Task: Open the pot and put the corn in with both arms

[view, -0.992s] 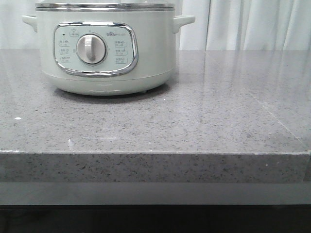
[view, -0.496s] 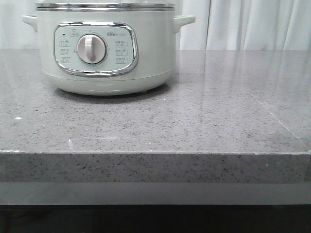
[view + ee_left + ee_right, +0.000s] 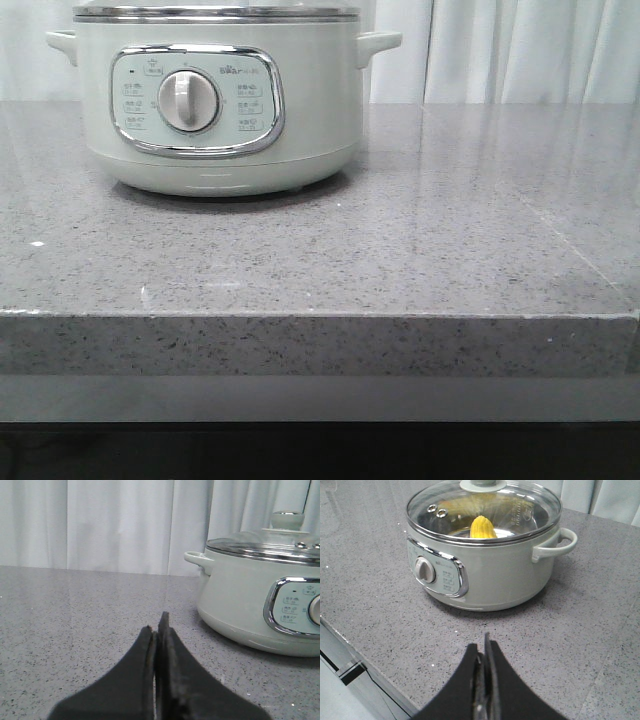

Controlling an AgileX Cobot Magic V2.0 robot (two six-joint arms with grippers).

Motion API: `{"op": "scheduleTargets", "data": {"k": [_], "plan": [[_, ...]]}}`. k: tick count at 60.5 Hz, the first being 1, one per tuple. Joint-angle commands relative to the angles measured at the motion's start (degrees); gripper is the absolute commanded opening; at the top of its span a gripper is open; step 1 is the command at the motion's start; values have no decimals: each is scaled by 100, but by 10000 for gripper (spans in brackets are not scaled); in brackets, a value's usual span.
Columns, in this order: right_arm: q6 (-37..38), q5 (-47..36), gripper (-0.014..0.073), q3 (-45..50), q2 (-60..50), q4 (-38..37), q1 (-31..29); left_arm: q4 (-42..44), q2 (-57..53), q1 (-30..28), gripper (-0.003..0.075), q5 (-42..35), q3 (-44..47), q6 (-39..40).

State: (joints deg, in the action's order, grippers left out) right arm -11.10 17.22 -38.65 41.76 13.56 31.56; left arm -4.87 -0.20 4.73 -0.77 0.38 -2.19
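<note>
The pale mint-green pot [image 3: 220, 100] stands at the back left of the grey stone counter, its dial facing me. Its glass lid [image 3: 485, 510] sits closed on the steel rim, with a knob on top [image 3: 287, 520]. Through the glass the yellow corn [image 3: 482, 527] shows inside the pot [image 3: 490, 575]. My left gripper [image 3: 157, 625] is shut and empty, low over the counter, off to one side of the pot [image 3: 245, 605]. My right gripper [image 3: 482, 645] is shut and empty too, in front of the dial side and well apart from the pot. Neither gripper shows in the front view.
The speckled grey counter [image 3: 400, 260] stretches wide to the right of the pot. Its front edge [image 3: 320, 318] drops off near me, and a corner edge [image 3: 350, 645] lies close to the right gripper. White curtains [image 3: 100, 525] hang behind.
</note>
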Motion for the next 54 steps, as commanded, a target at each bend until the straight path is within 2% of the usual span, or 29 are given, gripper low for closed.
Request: {"op": "scheduleTargets", "data": {"k": [1, 9, 27, 34, 45, 54], "plan": [[-26, -388, -67, -129, -77, 47, -7, -49, -117, -13, -20, -426, 22, 26], [-26, -418, -67, 30, -546, 41, -281, -49, -117, -13, -20, -426, 22, 26], [-26, -568, -67, 1382, -2413, 41, -1879, -49, -117, -13, -20, -426, 22, 26], [-26, -741, -67, 1991, -2958, 41, -2331, -49, -117, -13, -20, -426, 22, 26], [-26, -870, -67, 2739, -3685, 41, -2527, -49, -117, -13, -20, -426, 22, 26], [-26, -1317, -67, 3290, -3970, 41, -2636, -49, -117, -13, -20, -426, 22, 26]]}}
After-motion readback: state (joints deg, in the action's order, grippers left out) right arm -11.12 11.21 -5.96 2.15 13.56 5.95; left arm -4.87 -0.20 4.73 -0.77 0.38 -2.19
